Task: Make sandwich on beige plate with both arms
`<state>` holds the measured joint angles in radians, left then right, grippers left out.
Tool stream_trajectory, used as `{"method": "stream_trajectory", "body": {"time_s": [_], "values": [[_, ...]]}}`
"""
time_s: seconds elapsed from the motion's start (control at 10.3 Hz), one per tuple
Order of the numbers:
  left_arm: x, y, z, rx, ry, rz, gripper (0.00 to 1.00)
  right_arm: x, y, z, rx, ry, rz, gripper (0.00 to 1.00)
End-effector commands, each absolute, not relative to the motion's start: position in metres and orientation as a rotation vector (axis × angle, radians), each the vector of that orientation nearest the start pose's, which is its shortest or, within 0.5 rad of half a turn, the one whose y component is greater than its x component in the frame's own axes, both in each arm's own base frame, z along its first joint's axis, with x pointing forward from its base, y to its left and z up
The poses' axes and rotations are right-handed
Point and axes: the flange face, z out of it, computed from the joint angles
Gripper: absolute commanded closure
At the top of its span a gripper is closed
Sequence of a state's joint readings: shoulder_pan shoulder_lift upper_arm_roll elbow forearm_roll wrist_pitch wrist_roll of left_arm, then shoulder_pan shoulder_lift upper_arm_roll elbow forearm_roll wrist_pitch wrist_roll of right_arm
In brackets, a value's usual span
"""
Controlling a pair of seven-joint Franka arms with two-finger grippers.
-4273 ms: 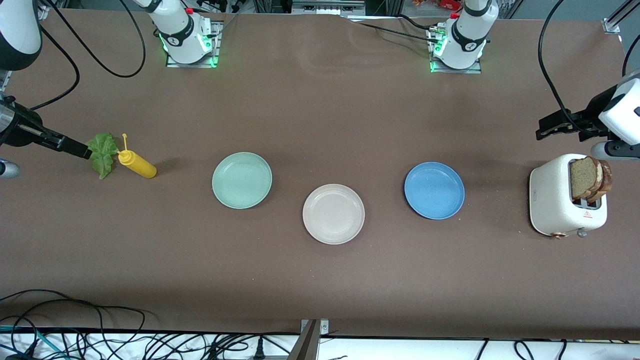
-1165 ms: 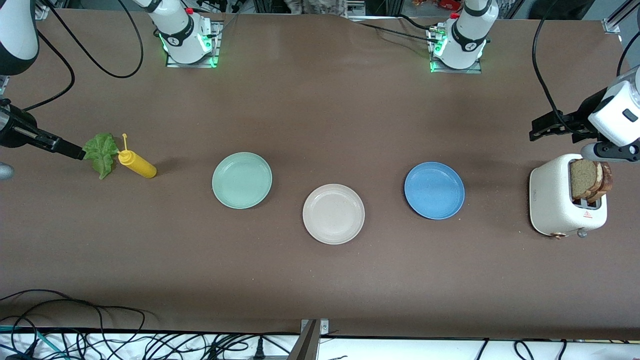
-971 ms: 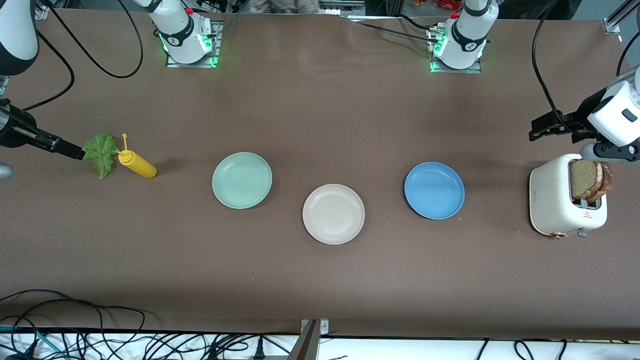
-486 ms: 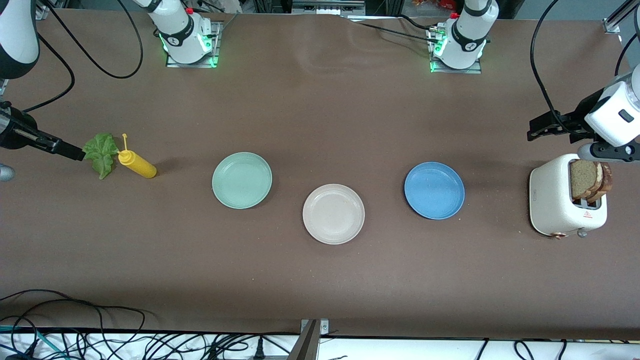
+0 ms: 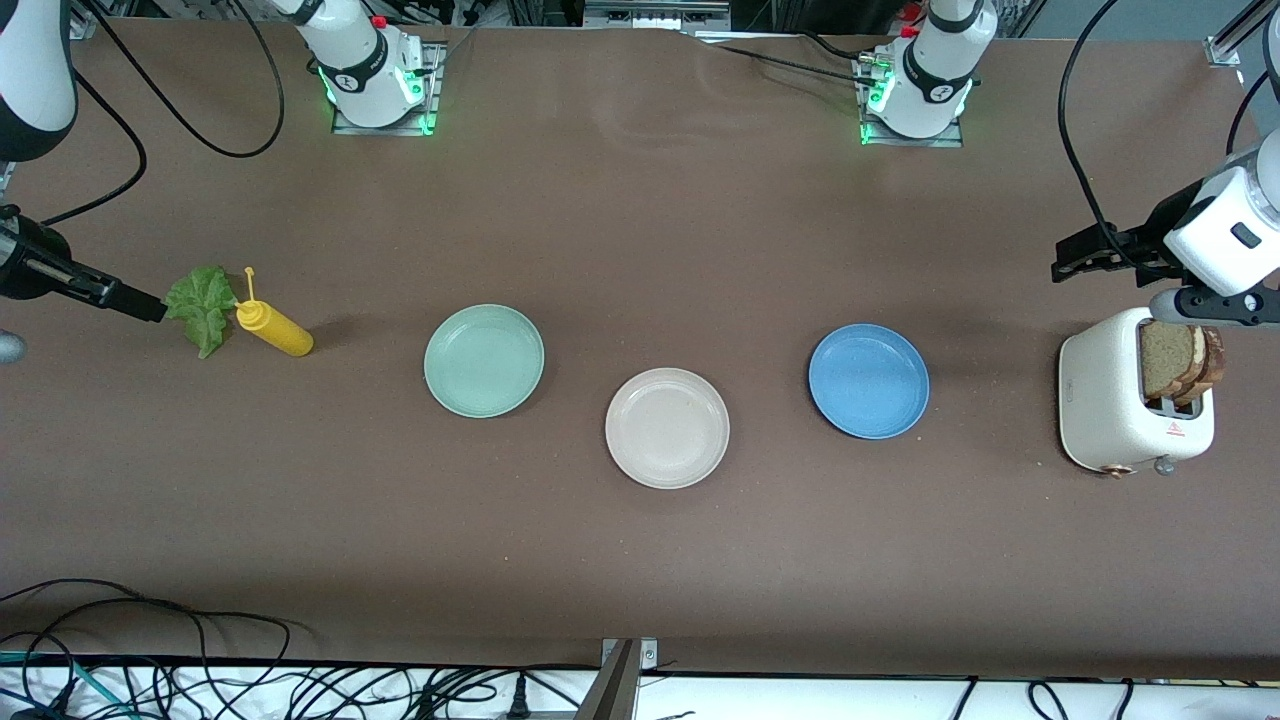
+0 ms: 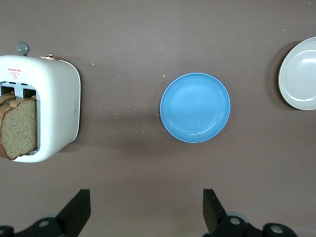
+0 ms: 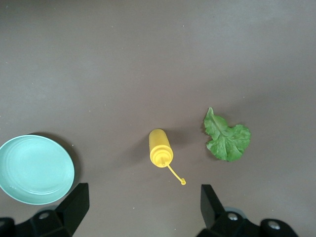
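The beige plate (image 5: 667,428), round, shallow and matte with a low rim, lies bare on the brown speckled table (image 5: 640,560). Taking it as landmark: a smooth mint green plate (image 5: 484,360) sits beside it toward the right arm's end, a blue plate (image 5: 868,381) toward the left arm's end, both slightly farther from the front camera. Well past the blue plate stands a rounded white toaster (image 5: 1120,405) with two brown speckled bread slices (image 5: 1180,357) upright in its slots. Well past the green plate lie a yellow squeeze bottle (image 5: 272,328) and a ruffled lettuce leaf (image 5: 205,306). The left hand (image 6: 145,210) hangs spread wide and empty above the table near the toaster; the right hand (image 7: 143,205), also wide and empty, hangs near the bottle.
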<state>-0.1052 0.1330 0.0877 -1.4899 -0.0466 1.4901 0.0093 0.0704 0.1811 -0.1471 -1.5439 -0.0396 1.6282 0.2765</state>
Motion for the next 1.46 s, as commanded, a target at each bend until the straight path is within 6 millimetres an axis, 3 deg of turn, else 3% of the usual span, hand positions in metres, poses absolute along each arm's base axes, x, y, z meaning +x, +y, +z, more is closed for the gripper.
{"method": "stream_trajectory", "body": {"time_s": [0.0, 0.78, 1.07, 1.26, 1.36], "values": [[0.580, -0.020, 0.583, -3.161, 0.059, 0.189, 0.00, 0.605, -0.045, 0.535, -3.180, 0.576, 0.155, 0.00], [0.580, -0.020, 0.583, -3.161, 0.053, 0.184, 0.00, 0.605, -0.046, 0.534, -3.183, 0.573, 0.160, 0.00], [0.581, -0.018, 0.580, -3.160, 0.049, 0.191, 0.00, 0.595, -0.107, 0.530, -3.196, 0.659, 0.206, 0.00], [0.585, -0.005, 0.569, -3.154, 0.025, 0.161, 0.00, 0.593, -0.149, 0.506, -3.196, 0.721, 0.283, 0.00], [0.587, 0.014, 0.560, -3.156, -0.002, 0.142, 0.00, 0.592, -0.167, 0.489, -3.199, 0.704, 0.330, 0.00]]}}
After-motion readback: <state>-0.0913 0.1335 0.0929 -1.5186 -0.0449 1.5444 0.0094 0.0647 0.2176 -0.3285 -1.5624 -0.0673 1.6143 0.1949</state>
